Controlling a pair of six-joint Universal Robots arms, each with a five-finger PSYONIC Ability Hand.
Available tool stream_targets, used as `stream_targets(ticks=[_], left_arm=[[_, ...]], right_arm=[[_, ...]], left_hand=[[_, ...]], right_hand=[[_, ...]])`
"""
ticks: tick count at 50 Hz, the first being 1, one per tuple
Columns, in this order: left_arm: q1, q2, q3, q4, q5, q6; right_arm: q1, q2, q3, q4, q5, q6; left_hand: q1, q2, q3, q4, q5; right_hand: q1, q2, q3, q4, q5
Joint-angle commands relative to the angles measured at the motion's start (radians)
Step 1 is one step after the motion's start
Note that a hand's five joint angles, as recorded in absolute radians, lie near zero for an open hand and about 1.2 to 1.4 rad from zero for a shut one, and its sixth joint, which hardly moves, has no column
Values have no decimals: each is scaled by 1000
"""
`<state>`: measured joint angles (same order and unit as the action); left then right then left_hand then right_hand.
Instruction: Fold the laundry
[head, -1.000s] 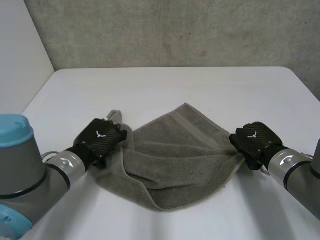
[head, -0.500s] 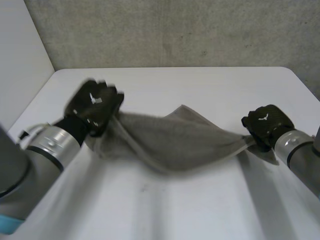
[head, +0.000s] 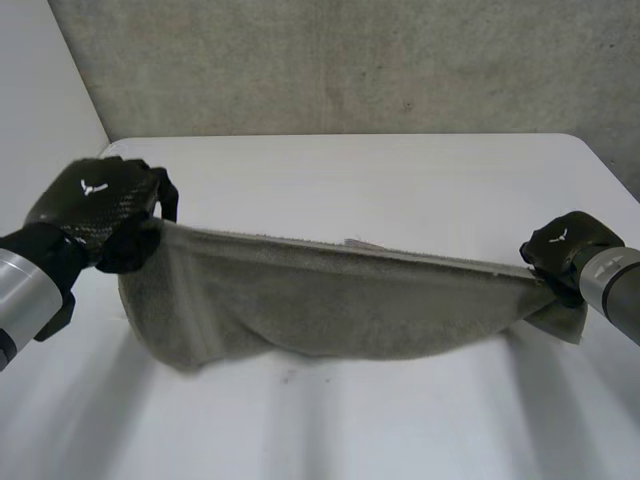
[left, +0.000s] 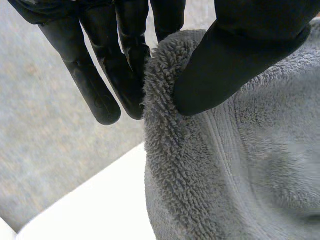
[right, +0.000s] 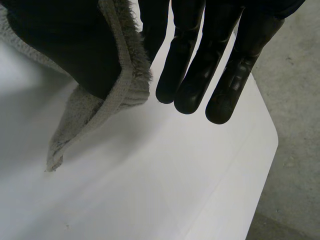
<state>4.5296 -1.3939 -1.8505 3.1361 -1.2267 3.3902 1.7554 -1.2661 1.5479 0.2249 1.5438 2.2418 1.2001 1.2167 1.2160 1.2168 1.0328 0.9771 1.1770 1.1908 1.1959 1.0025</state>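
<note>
A grey towel hangs stretched between my two hands above the white table, its lower edge sagging to the tabletop. My left hand is raised at the towel's left end. In the left wrist view the thumb pinches the fluffy edge of the towel against the fingers. My right hand holds the towel's right end lower, near the table. In the right wrist view the towel's hemmed corner is pinched between thumb and fingers, with a tip dangling below.
The table's far edge meets a grey concrete wall. A white panel stands along the table's left side. The table's right corner lies beyond my right hand's fingertips.
My left hand closed on the towel's left end and lifted it up and outward. My right hand moved to the right. The towel went from a crumpled heap to a taut band.
</note>
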Motion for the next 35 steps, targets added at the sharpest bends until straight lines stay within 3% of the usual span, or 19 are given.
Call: stream_targets(ticks=[1,7,9,13,14,16,18,23,25,28,35], left_arm=[[-9,-244,34,60,13,12],[-23,-436,232,186,-43,11],[-46,-520,453,240,-135,20],[-73,-579,712,260,-215,24],[-79,-592,831,266,-244,14],[-83,-599,925,280,-272,9],[-84,-591,1011,350,-303,-23],[-89,-557,975,432,-312,-94],[-89,-519,833,441,-306,-144],[-86,-508,761,443,-303,-154],[-80,-508,371,482,-294,-158]], right_arm=[[26,-12,-26,21,-28,-5],[78,120,-236,-73,-22,-5],[98,134,-327,-118,-2,-4],[131,148,-550,-374,48,7],[131,148,-551,-375,48,7],[138,125,-592,-593,48,7],[141,104,-583,-690,47,9],[142,60,-487,-759,6,19],[142,59,-442,-757,-19,29],[138,57,-359,-750,-68,45],[122,69,-134,-670,-209,76]], left_hand=[[196,180,180,179,189],[196,180,180,179,189],[196,180,180,179,189],[196,180,180,179,189],[196,180,180,179,189],[196,180,180,179,189],[196,180,180,179,189],[196,180,180,179,189],[196,180,180,179,189],[196,180,180,179,189],[196,180,180,179,189]], right_hand=[[419,219,205,200,219],[419,219,205,200,219],[419,219,205,200,219],[419,219,205,200,219],[419,219,205,200,219],[419,219,205,200,219],[419,219,205,200,219],[419,219,205,200,219],[419,219,205,200,219],[419,219,205,200,219],[419,219,205,200,219]])
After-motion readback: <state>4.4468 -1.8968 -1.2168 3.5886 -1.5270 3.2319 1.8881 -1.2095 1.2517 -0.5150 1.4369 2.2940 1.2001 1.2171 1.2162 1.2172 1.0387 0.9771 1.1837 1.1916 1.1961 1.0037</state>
